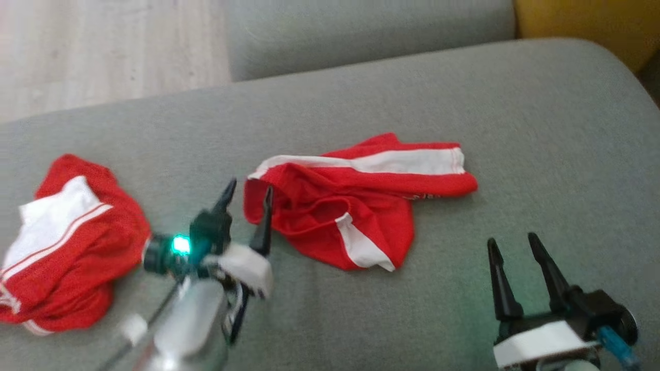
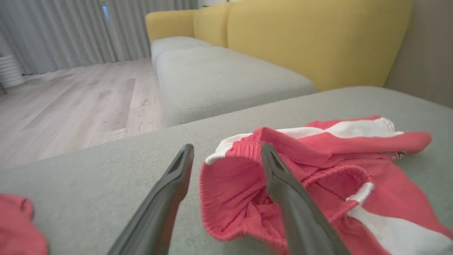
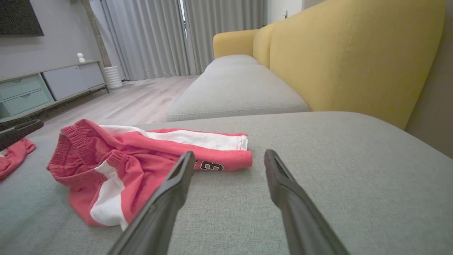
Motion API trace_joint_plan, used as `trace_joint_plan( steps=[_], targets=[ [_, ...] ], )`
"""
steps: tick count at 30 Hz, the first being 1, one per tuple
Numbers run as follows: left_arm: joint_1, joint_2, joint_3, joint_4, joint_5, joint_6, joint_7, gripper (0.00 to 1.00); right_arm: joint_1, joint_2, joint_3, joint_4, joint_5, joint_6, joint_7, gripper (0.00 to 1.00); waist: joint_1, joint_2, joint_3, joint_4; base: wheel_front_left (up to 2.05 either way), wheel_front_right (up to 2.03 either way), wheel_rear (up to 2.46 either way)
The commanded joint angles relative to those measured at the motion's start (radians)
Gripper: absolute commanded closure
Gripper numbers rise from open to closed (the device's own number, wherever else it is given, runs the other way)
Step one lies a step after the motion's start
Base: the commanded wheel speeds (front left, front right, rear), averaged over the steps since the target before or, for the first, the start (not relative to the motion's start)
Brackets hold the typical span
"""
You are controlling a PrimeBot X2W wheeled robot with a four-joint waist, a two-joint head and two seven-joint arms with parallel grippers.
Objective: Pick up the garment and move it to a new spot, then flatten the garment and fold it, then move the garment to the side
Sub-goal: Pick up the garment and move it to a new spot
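Red garment (image 1: 361, 206), white side stripes, lying crumpled near middle of grey sofa cushion (image 1: 541, 103).

Step in hand, by my judgement: first pick-up, grasp not yet made.

Left gripper (image 1: 250, 186) standing released, jaws spread, straddling elastic waistband at garment's left end. One finger (image 2: 283, 184) lying over fabric, other over bare cushion.

Next move probably calling for lowering, pinching waistband firmly, lifting clear.

Left arm reaching forward, low, tilting down.

Right gripper (image 1: 512, 239) hovering released over bare cushion, apart from garment.

At far left, second red garment (image 1: 67, 242) lying bunched.
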Motion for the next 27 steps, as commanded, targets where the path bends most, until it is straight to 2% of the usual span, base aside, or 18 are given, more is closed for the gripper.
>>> trace_joint_plan(
  steps=[1,6,9,13,19,27],
  targets=[
    [0.045,0.012,0.058,-0.081,-0.006,0.018,-0.012,0.0,0.008,-0.004,0.014,-0.027,0.006,0.007,-0.004,0.0,0.0,0.0,-0.042,0.047,0.0,0.0,0.0],
    [0.262,0.003,0.134,-0.323,0.004,0.053,-0.012,0.0,0.032,-0.004,-0.001,-0.035,0.004,0.007,-0.004,0.0,0.0,0.0,-0.081,0.118,0.0,0.0,0.0],
    [0.378,-0.004,0.181,-0.447,0.0,0.038,-0.012,0.0,0.045,-0.004,-0.011,-0.039,0.004,0.007,-0.004,0.0,0.0,0.0,-0.106,0.15,0.0,0.0,0.0],
    [0.486,-0.009,0.239,-0.565,0.044,0.045,-0.012,0.0,0.06,-0.004,-0.02,-0.051,0.007,0.007,-0.004,0.0,0.0,0.0,-0.13,0.176,0.0,0.0,0.0],
    [0.576,-0.015,0.258,-0.686,0.156,0.063,-0.012,0.0,0.087,-0.004,-0.045,-0.062,-0.001,0.007,-0.004,0.0,0.0,0.0,-0.152,0.19,0.0,0.0,0.0],
    [0.622,-0.019,0.267,-0.709,0.212,0.078,-0.012,0.0,0.118,-0.004,-0.048,-0.048,0.02,0.007,-0.004,0.0,0.0,0.0,-0.167,0.181,0.0,0.0,0.0]
  ],
)
